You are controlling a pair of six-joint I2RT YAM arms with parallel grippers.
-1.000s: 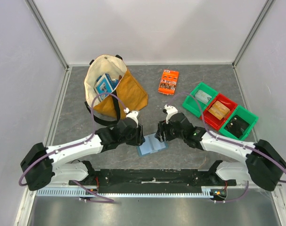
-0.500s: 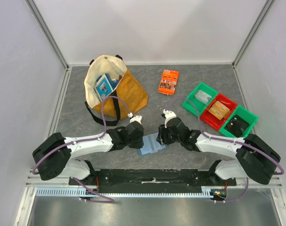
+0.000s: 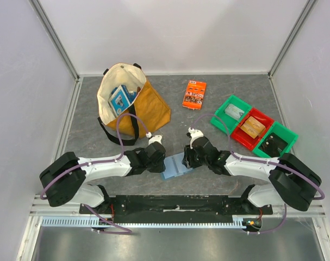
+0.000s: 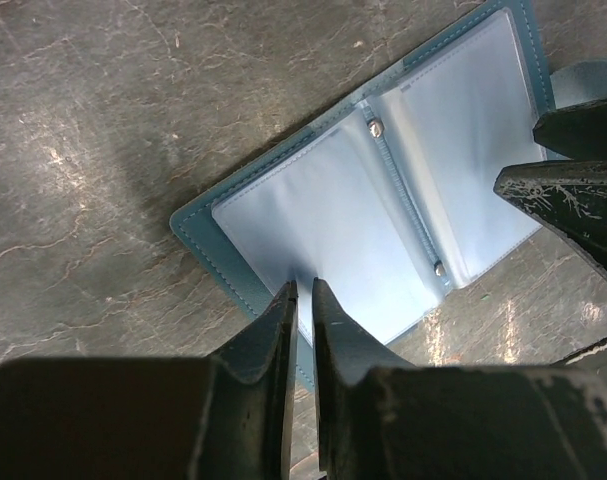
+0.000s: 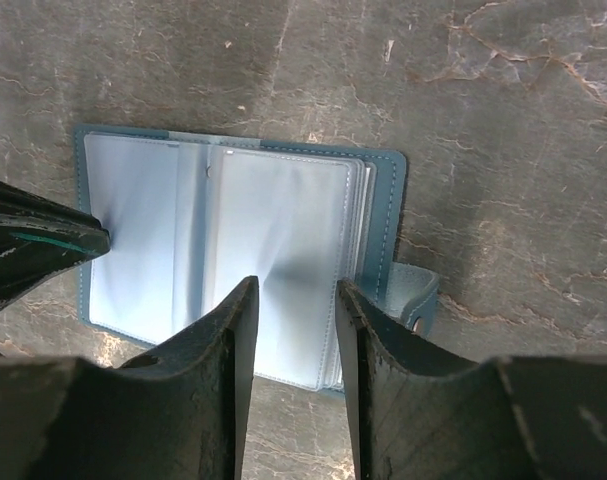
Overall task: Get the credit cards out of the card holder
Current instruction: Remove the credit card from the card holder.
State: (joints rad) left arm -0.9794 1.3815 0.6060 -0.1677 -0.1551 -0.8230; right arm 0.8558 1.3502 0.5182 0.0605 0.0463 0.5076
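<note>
Card holder (image 3: 175, 165) open flat, sleeves (image 5: 273, 210) look empty. My left gripper (image 4: 303, 288) is shut over its edge; right gripper (image 5: 295, 290) parted above. Next: turn page.

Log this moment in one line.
left gripper: shut over edge of open light-blue bifold card holder | right gripper: open above it

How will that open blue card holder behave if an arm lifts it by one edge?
Probably floppy: the card holder is thin and folds at a riveted spine, so the free half would likely droop. Its glossy clear sleeves look slippery.
</note>
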